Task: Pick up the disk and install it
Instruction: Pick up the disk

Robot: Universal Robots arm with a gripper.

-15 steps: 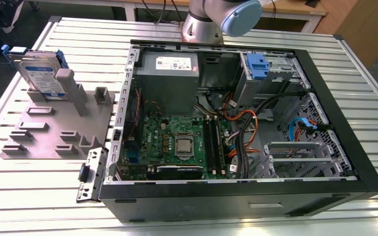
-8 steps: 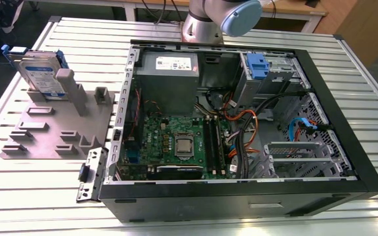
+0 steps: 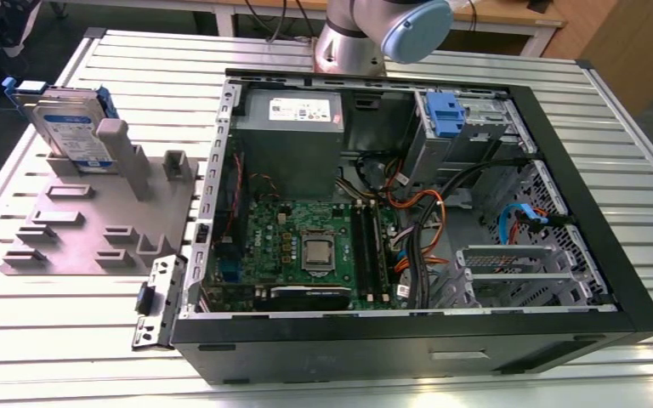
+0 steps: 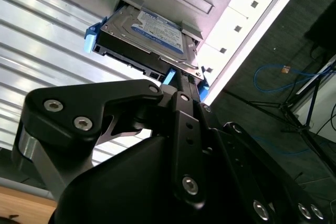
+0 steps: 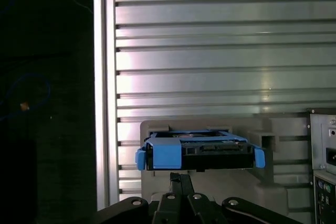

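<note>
The disk [image 3: 64, 127] stands on edge in a grey slotted holder [image 3: 88, 229] on the slatted table, at the exterior view's left, apart from the open computer case [image 3: 599, 246]. It is a silver drive with a white-and-blue label in a blue carrier frame. In both wrist views my gripper [image 5: 181, 178] points at the disk [image 5: 199, 148] and stays short of it. Its two thin fingers lie together with nothing between them. The second wrist view shows the disk's label face [image 4: 149, 35] beyond the gripper [image 4: 184, 82].
The case lies open with the motherboard [image 3: 303, 246], a grey power supply [image 3: 292, 110] and a drive bay with a blue latch [image 3: 445, 115] at its far side. The arm's body [image 3: 360, 34] rises behind the case. The table's edge [image 5: 105, 103] runs beside the holder.
</note>
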